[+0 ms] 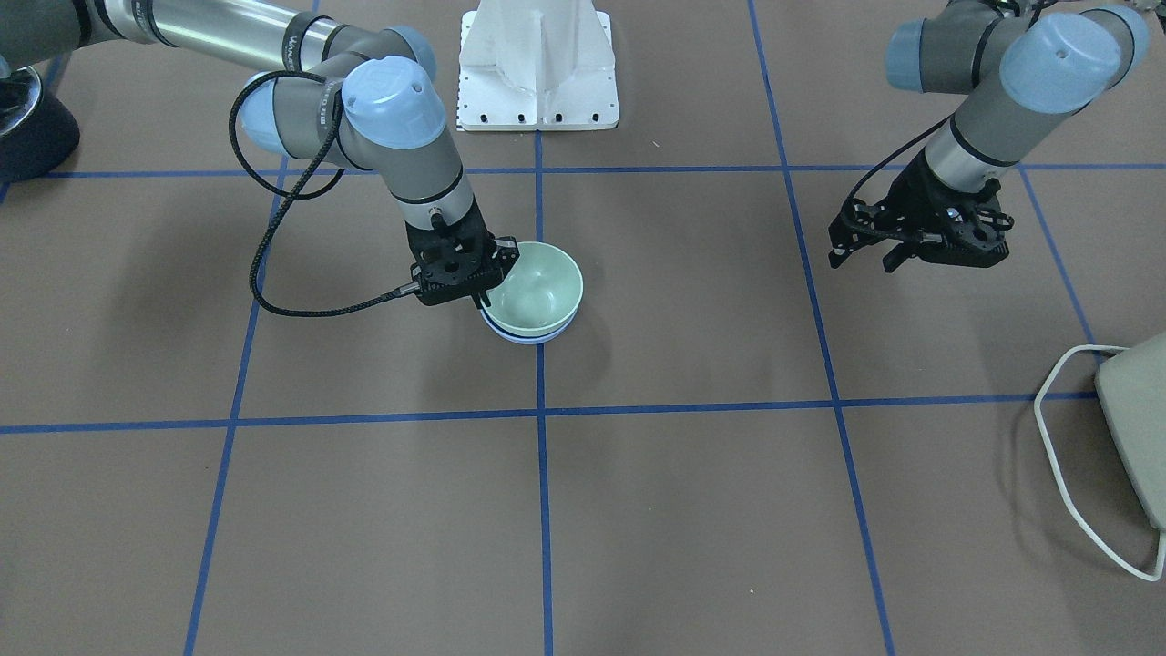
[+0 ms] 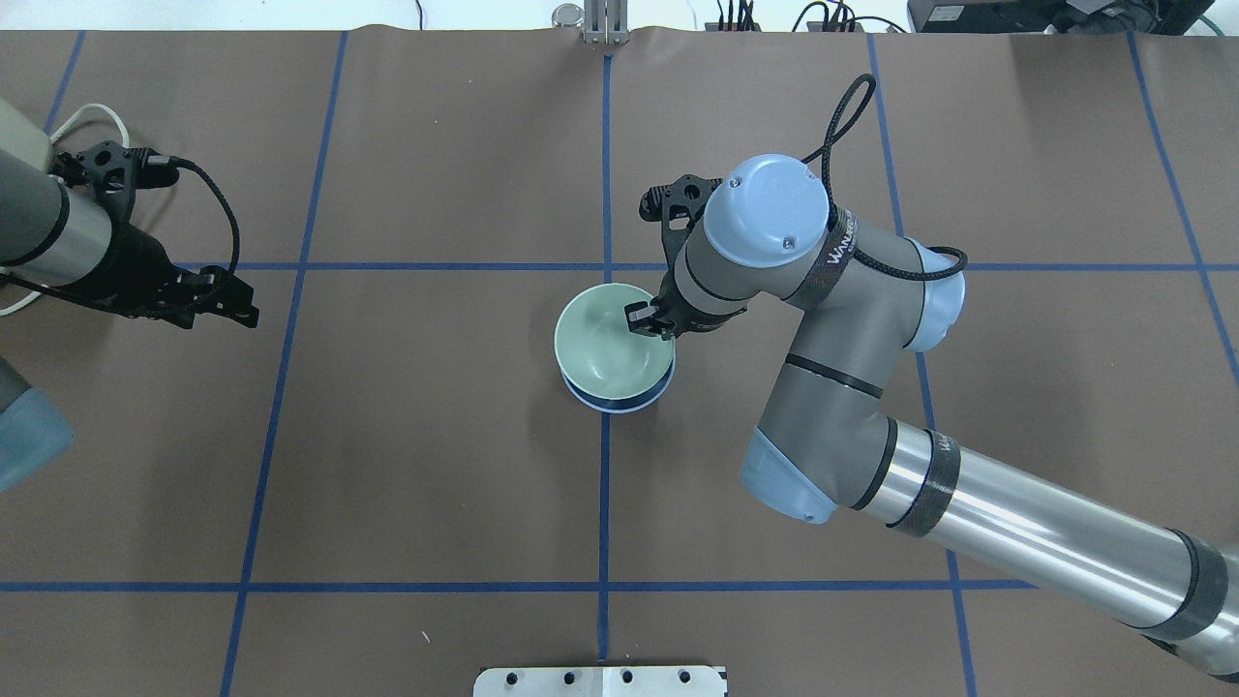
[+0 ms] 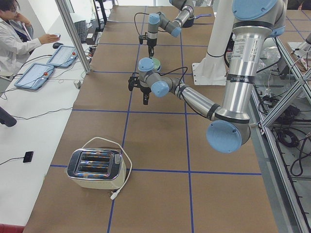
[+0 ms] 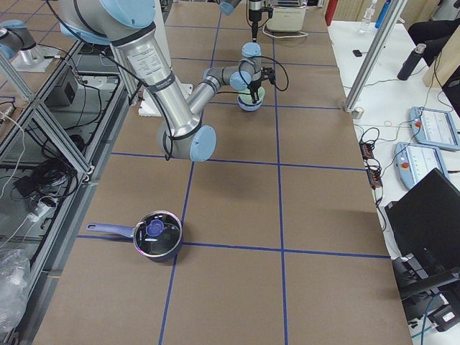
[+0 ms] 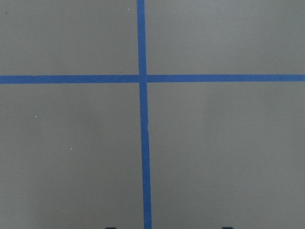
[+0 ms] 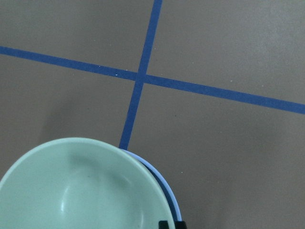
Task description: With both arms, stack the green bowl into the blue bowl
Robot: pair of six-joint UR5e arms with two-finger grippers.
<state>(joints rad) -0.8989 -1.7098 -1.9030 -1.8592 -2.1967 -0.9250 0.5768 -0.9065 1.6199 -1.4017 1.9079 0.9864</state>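
The pale green bowl point(image 1: 539, 288) sits nested in the blue bowl point(image 1: 524, 336), a little tilted, near the table's middle. Only a blue rim shows under it. Both also show in the overhead view, green bowl point(image 2: 605, 344) and blue bowl point(image 2: 619, 401), and in the right wrist view, green bowl point(image 6: 81, 191) and blue bowl point(image 6: 167, 188). My right gripper point(image 1: 487, 273) stands over the green bowl's rim, one finger inside the bowl, shut on the rim. My left gripper point(image 1: 861, 255) is open and empty, held above the table far off to the side.
A toaster point(image 1: 1139, 428) with a white cord lies near the table's corner on my left side. The white pedestal base point(image 1: 537, 64) stands at the robot's edge. A lidded pot point(image 4: 157, 237) sits far off on my right. An operator point(image 3: 14, 36) sits beside the table.
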